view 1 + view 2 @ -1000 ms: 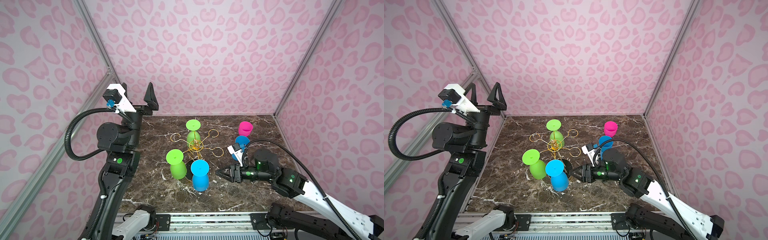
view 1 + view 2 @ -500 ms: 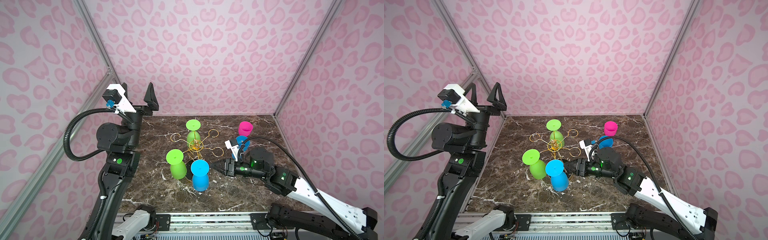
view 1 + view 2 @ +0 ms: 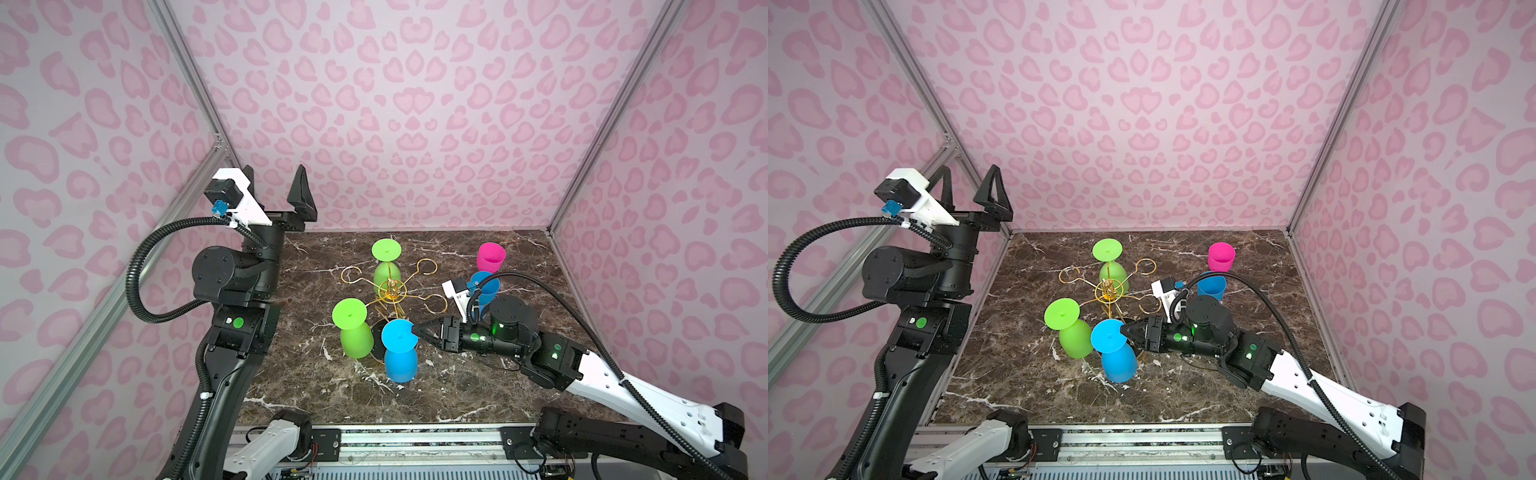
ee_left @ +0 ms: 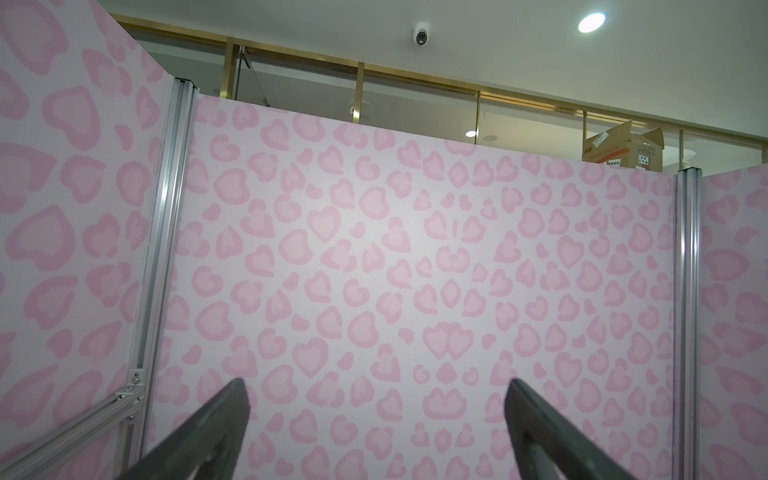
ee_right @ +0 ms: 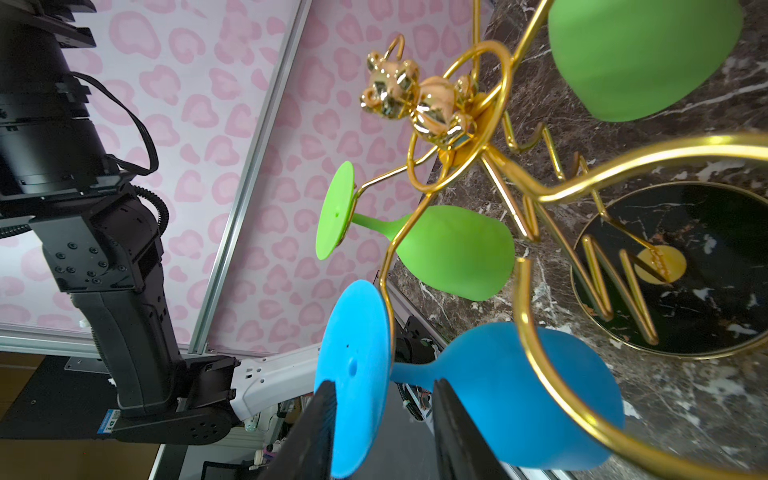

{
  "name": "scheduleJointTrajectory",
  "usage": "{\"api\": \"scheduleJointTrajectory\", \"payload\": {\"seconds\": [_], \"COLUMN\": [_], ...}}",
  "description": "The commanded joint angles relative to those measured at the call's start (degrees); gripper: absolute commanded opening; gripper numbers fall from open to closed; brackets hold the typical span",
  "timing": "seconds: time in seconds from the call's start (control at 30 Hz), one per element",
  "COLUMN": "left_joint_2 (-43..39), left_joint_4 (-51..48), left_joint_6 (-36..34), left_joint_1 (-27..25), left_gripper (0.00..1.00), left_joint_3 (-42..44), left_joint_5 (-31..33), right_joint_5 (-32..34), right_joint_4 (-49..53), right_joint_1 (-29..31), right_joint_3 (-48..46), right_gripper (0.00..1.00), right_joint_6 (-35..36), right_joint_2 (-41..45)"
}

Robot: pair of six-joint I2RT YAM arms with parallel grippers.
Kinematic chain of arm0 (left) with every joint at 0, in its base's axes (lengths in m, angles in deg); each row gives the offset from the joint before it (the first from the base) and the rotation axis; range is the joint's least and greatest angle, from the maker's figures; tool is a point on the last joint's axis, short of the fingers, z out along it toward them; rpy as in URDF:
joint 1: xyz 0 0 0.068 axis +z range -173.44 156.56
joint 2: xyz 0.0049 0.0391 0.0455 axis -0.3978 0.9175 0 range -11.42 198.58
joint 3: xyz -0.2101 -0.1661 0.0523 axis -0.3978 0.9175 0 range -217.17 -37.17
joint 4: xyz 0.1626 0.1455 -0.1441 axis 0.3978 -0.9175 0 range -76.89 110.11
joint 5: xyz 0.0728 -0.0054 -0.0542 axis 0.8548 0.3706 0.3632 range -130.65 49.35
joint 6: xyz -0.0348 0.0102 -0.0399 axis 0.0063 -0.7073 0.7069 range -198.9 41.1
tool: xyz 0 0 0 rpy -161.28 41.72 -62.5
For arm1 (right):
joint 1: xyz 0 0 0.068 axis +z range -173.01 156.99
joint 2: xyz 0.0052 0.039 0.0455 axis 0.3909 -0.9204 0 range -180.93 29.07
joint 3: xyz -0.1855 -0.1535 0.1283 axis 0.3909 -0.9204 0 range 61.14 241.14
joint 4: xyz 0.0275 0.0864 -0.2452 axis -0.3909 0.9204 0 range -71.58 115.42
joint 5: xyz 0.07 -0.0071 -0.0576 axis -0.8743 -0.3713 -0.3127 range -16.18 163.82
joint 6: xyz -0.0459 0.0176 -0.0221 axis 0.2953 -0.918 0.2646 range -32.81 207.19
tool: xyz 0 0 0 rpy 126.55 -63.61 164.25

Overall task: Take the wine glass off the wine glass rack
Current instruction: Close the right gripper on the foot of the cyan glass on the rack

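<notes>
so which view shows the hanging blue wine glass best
The right wrist view: the hanging blue wine glass shows side-on, foot, stem and bowl, with the right gripper straddling the foot's edge. Both top views see it from above, the foot hiding the stem. The left wrist view shows no wine glass.

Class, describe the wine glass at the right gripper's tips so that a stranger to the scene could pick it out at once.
On the marble table stands a gold wire rack with three glasses hanging upside down. The blue wine glass hangs on the side nearest the camera, its foot between the fingers of the right gripper. The two green wine glasses share the rack; only this one is blue.
</notes>
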Motion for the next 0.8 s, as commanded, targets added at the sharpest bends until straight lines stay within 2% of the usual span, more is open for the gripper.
{"api": "scheduleJointTrajectory", "payload": {"seconds": [0.0, 0.17, 0.63, 0.77], "left_joint_2": [-0.31, -0.37, -0.93, -1.11], "left_joint_4": [2.56, 2.56, 2.74, 2.82], "left_joint_6": [-0.50, -0.68, -1.14, -1.40], "left_joint_1": [0.07, 0.08, 0.08, 0.09], "left_gripper": [0.97, 0.97, 0.97, 0.97], "left_joint_3": [-0.25, -0.20, -0.07, -0.07], "left_joint_5": [-0.31, -0.11, 0.33, 0.40], "right_joint_5": [0.88, 1.28, 2.70, 3.33], "right_joint_4": [-2.34, -2.66, -3.69, -4.08], "right_joint_1": [0.60, 1.28, 1.67, 1.76], "right_joint_3": [0.21, 0.49, 0.84, 1.01], "right_gripper": [0.37, 0.34, 0.14, 0.12], "right_joint_6": [-0.61, -0.87, -1.73, -2.01], "right_joint_2": [-0.68, -1.30, -1.41, -1.23]}}
